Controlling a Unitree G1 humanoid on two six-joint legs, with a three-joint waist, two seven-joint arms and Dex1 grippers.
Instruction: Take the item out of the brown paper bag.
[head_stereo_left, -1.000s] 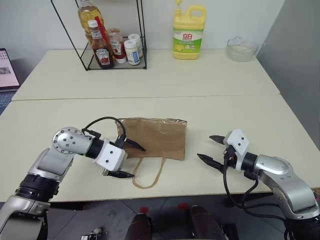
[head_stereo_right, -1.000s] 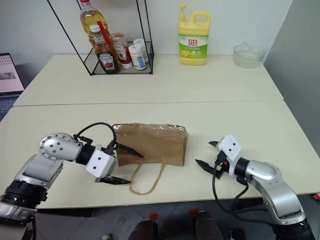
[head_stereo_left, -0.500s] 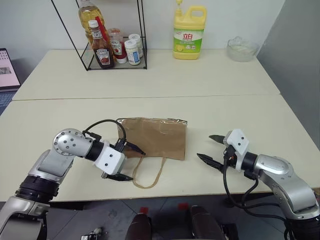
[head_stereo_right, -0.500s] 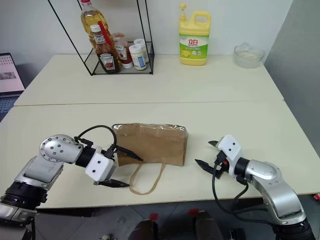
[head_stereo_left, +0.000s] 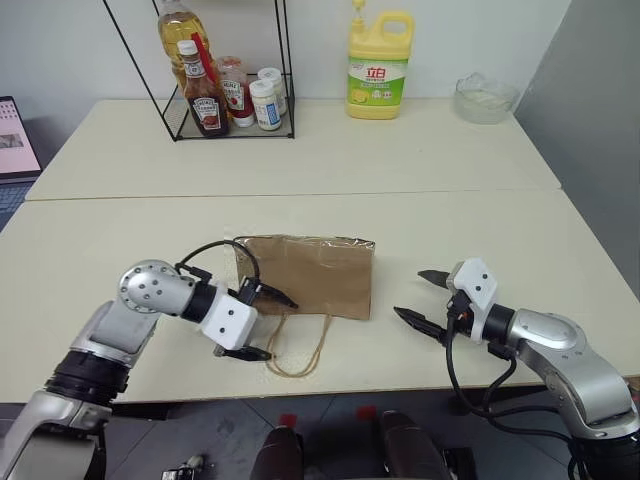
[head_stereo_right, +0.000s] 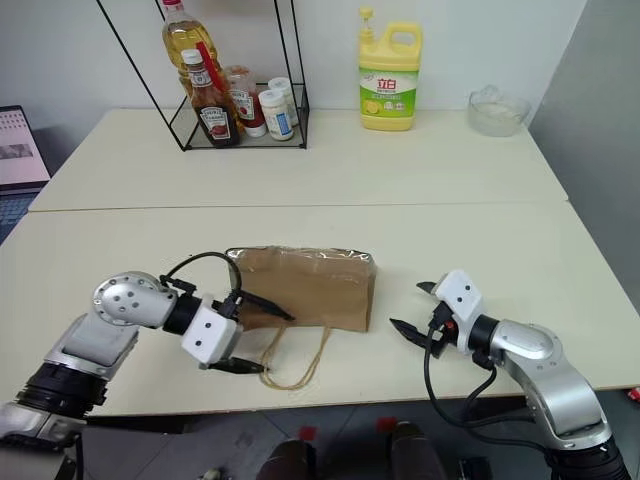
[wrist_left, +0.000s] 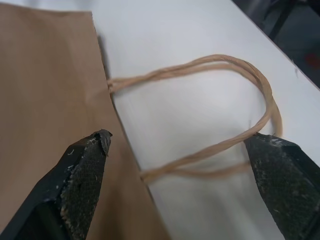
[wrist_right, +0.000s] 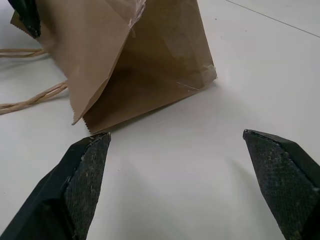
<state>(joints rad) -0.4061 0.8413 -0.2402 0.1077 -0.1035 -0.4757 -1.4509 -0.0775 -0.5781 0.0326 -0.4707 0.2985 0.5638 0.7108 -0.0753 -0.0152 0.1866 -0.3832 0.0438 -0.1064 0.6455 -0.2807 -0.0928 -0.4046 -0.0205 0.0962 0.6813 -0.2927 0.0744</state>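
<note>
**Operator:** I've got the left end effector (head_stereo_left: 258, 323) at the brown paper bag (head_stereo_left: 310, 275), spread wide and holding nothing. In the left wrist view 1 finger (wrist_left: 82, 185) sits over the bag's near-left corner and the other (wrist_left: 285, 180) is beyond the loop of the handles (wrist_left: 220, 105), so the handles and the bag's mouth edge lie between the 2 fingers.

**Second:** Where's the bag on the counter (head_stereo_left: 520, 230)?

**Operator:** Lying flat near the front edge, about the middle of it. Its long axis runs left to right across the counter, mouth and handles toward the front edge, folded bottom toward the back.

**Second:** And the item?

**Operator:** I can't see it. I judge it's inside the bag, but I can't tell how it lies.

**Second:** Right arm?

**Operator:** The right end effector (head_stereo_left: 420, 297) is also wide open and empty, hovering well apart from the bag's right side and pointing at it; the right wrist view looks onto that creased side.

**Second:** So which arm goes?

**Operator:** The left is much nearer and already at the mouth. My call is that the mouth edge directly ahead of it is the thing to work on.
</note>
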